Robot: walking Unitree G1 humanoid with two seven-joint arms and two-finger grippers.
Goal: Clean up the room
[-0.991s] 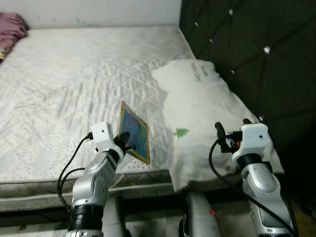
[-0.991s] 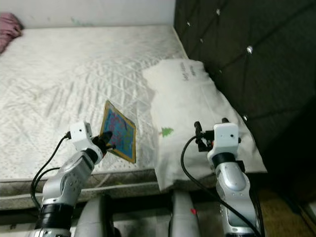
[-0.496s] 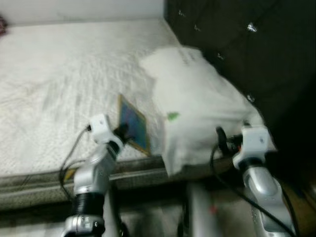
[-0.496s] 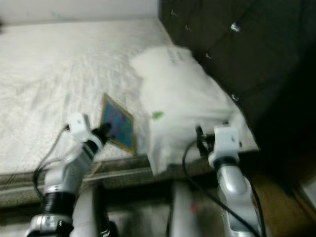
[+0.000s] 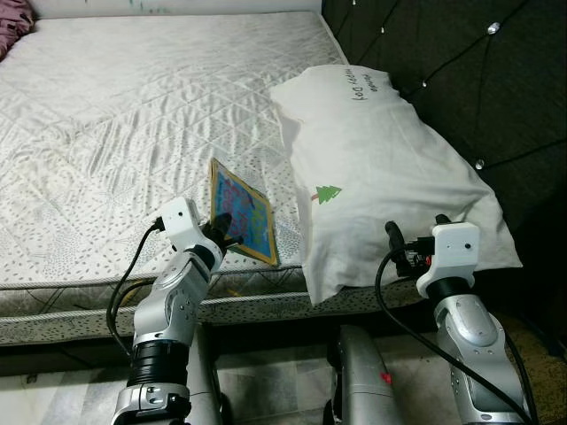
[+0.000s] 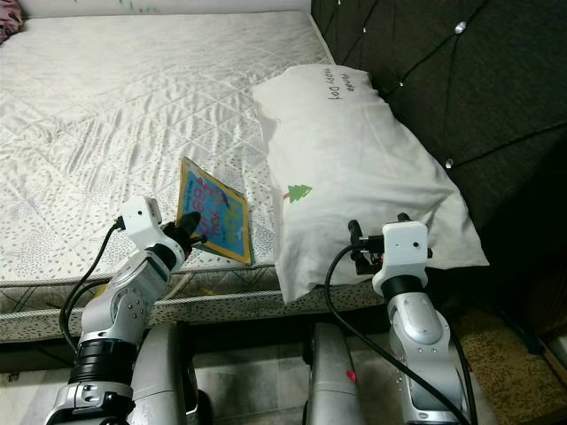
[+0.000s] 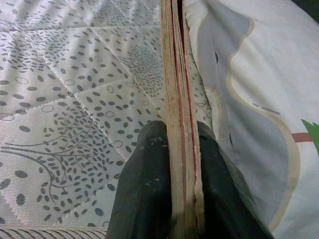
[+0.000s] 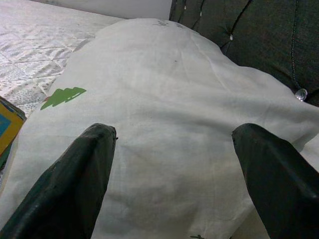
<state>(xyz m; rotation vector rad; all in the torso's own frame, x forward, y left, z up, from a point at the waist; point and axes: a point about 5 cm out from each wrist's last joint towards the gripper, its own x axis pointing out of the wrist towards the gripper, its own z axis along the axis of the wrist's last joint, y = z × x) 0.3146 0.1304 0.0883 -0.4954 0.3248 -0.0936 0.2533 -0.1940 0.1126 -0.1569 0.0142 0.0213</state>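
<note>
Left pincer (image 7: 174, 199) is clamped on the lower edge of a colourful picture book (image 5: 241, 221), one black finger (image 7: 142, 189) pressed against each cover, and the book stands on edge, tilted, over the near side of the bed (image 5: 133, 133). From the wrist view you look straight down its stacked pages, with the quilted, spotted mattress cover on one side and the white pillow (image 5: 390, 177) just beside it on the other. Over on the right, the right pincer (image 8: 179, 174) hovers at the near end of that pillow, fingers spread wide with nothing between them. That pillow, with its small green tree print (image 5: 328, 193), lies along the dark tufted headboard (image 5: 478, 80). A pink cloth (image 5: 13, 13) sits at the bed's far corner, well apart from the book.
</note>
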